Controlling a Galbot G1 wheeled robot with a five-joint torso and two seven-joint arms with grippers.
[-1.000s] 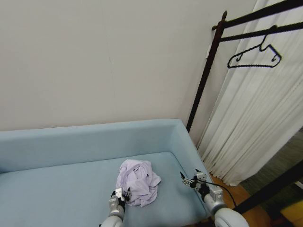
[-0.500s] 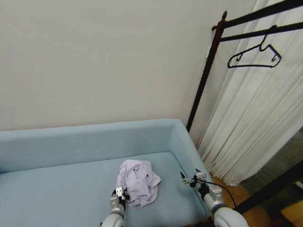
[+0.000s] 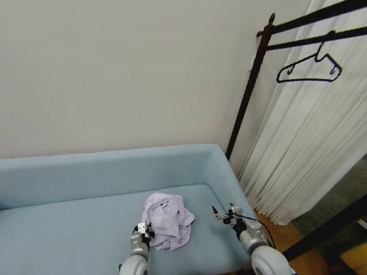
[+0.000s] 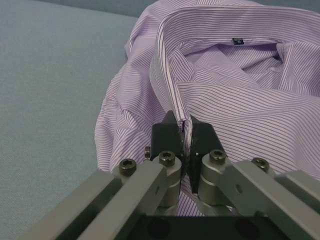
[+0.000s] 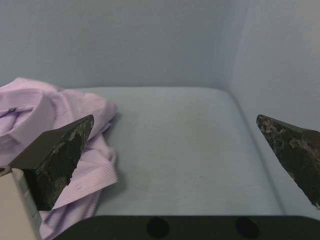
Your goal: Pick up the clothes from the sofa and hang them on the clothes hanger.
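A crumpled lilac striped shirt (image 3: 167, 220) lies on the seat of the pale blue sofa (image 3: 86, 172). My left gripper (image 3: 144, 230) is at the shirt's near left edge. In the left wrist view this left gripper (image 4: 185, 137) is shut on a fold of the shirt (image 4: 225, 90) beside the collar. My right gripper (image 3: 221, 216) hovers over the seat to the right of the shirt, apart from it. In the right wrist view it (image 5: 175, 150) stands wide open, with the shirt (image 5: 35, 115) off to one side. A black clothes hanger (image 3: 309, 69) hangs on the dark rack (image 3: 249, 86).
The sofa's right armrest (image 3: 229, 177) rises just beyond my right gripper. The rack's pole stands behind the sofa's corner, with white curtains (image 3: 309, 149) to its right. Wooden floor (image 3: 287, 238) shows past the sofa's end. Bare seat (image 3: 63, 235) stretches left of the shirt.
My right gripper has shifted left, closer to the shirt. My left gripper has crept slightly forward at the shirt's edge. The shirt lies as before.
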